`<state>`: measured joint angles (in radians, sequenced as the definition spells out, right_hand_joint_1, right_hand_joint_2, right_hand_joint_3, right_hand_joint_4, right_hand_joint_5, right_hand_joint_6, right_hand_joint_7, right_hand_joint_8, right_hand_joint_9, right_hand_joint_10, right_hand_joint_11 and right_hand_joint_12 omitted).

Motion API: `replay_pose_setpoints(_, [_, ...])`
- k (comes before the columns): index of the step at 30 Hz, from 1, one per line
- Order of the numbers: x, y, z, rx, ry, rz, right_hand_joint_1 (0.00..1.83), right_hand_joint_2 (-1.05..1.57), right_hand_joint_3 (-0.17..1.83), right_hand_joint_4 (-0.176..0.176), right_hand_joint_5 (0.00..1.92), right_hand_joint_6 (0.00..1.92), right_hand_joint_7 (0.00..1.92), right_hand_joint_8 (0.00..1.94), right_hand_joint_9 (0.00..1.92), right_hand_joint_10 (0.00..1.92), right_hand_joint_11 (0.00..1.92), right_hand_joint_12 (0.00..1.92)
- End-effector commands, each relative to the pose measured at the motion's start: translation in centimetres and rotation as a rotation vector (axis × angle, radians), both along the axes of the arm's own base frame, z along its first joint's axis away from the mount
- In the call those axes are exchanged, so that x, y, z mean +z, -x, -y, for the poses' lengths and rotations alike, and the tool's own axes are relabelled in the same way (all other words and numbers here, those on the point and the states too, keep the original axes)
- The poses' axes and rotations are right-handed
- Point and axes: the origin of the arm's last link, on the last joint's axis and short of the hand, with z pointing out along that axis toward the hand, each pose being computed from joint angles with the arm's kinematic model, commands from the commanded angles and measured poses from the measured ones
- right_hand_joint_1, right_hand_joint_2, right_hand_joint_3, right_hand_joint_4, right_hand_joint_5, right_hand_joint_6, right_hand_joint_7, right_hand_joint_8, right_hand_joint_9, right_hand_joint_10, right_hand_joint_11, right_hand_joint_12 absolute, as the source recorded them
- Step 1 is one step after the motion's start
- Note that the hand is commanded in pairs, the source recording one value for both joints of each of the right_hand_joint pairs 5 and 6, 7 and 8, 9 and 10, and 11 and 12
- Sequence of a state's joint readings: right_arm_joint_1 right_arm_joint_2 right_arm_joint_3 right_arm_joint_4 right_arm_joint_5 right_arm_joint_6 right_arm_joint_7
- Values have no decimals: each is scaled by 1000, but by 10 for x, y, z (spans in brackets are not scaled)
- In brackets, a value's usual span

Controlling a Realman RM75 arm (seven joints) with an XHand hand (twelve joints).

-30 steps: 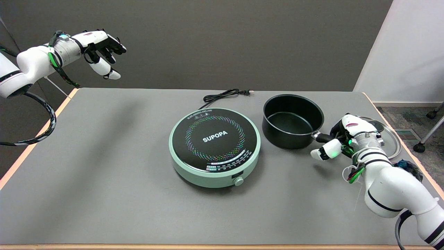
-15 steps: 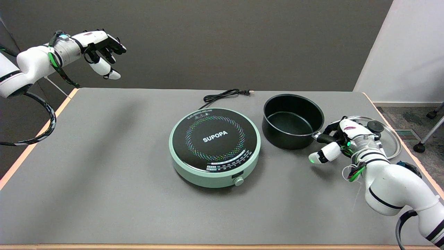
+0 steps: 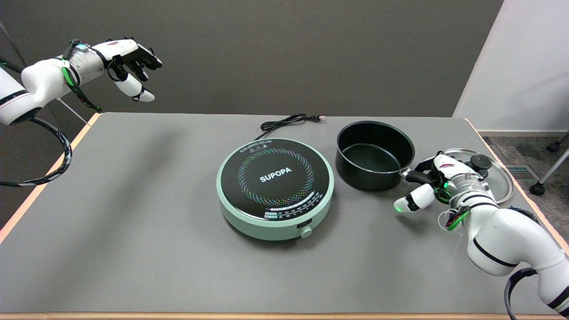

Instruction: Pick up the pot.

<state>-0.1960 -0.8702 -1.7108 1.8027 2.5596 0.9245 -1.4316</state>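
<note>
I see the black pot (image 3: 374,155) standing on the grey surface (image 3: 133,213), on the right side and a bit far from me. It is open on top. Its short black handle (image 3: 415,176) sticks out to the right and a little toward the near side.

My right hand (image 3: 433,186) is at the end of that handle. Its dark fingers (image 3: 425,165) curl around the far side of the handle, and the white thumb (image 3: 411,203) with a green light pokes out on the near side, away from the handle. I cannot tell if the hand is really squeezing the handle or only lying around it.

Just left of the pot is a round green cooker (image 3: 275,189) with a black top. Its black cord (image 3: 289,121) lies on the far side. A shiny lid (image 3: 498,175) with a black knob lies behind my right hand, near the right edge.
</note>
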Motion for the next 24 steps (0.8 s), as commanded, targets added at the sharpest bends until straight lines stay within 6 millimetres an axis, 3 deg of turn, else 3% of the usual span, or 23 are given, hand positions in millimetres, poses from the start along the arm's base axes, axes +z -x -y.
replay_pose_setpoints(1, [-7,-20,6,18,-23,-21,1090,-338,980,176,791,791,791,791,791,791,791,791])
replay_pose_setpoints(16, [-18,0,3,-68,-52,95,1121,-349,992,176,801,801,801,801,801,801,801,801])
replay_pose_setpoints(24, [-11,4,-8,-107,-23,73,1109,-322,990,176,664,664,664,664,664,664,664,664])
